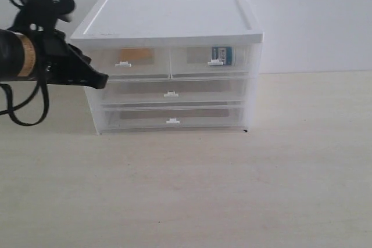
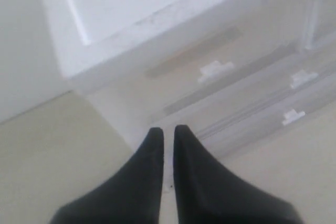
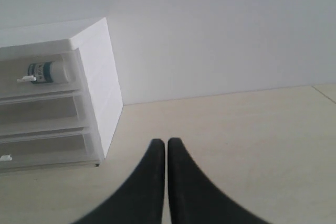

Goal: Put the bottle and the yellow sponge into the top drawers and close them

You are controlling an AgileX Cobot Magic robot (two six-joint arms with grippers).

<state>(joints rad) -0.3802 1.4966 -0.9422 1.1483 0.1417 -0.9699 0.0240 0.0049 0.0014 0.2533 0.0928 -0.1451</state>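
The white-topped translucent cabinet (image 1: 168, 18) stands at the back of the table. Both top drawers are pushed in. The yellow sponge (image 1: 136, 56) lies in the left top drawer (image 1: 129, 62), dim behind the plastic. The bottle (image 1: 221, 56) lies on its side in the right top drawer (image 1: 212, 60); the right wrist view also shows the bottle (image 3: 48, 72). My left gripper (image 1: 99, 79) is shut and empty, just off the cabinet's front left corner; its fingertips (image 2: 155, 136) nearly meet. My right gripper (image 3: 166, 144) is shut and empty over bare table right of the cabinet, out of the exterior view.
Two full-width drawers (image 1: 170, 90) lie below the top pair, both pushed in. The pale wooden table (image 1: 192, 190) spreads in front. A white wall stands behind. The left arm's cable (image 1: 26, 117) hangs at the far left.
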